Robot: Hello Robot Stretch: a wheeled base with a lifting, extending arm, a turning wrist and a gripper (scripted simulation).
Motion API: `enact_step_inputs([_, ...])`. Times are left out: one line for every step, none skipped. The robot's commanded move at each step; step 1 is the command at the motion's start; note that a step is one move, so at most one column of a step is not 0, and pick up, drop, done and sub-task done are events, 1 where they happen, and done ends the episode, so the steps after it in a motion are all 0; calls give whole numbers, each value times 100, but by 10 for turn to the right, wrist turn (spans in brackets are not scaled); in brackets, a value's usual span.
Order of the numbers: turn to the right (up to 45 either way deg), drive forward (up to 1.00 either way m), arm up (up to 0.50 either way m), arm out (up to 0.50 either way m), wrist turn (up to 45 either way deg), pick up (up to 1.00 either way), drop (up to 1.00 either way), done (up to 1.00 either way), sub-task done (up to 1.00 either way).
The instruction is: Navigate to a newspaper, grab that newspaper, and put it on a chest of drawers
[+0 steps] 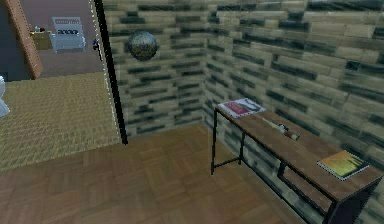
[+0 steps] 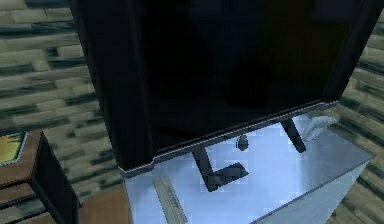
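A flat white paper with red and dark print (image 1: 240,107), shaped like a folded newspaper, lies on the far end of a narrow wooden table (image 1: 300,145) with a black metal frame. The table runs along the brick wall at the forward view's right. In the arm side view, a pale grey cabinet (image 2: 300,175) carries a large dark television (image 2: 230,70) on a black stand.
On the same table lie a small dark thing (image 1: 290,130) and a yellow-green book (image 1: 343,165), whose corner (image 2: 8,148) shows again at the arm side view's left. A round metal wall piece (image 1: 143,43) hangs by a doorway to a carpeted room (image 1: 55,115). Wooden floor (image 1: 150,180) lies ahead.
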Motion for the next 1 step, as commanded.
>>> enact_step_inputs([0, 0, 0, 8, 0, 0, 0, 0, 0])
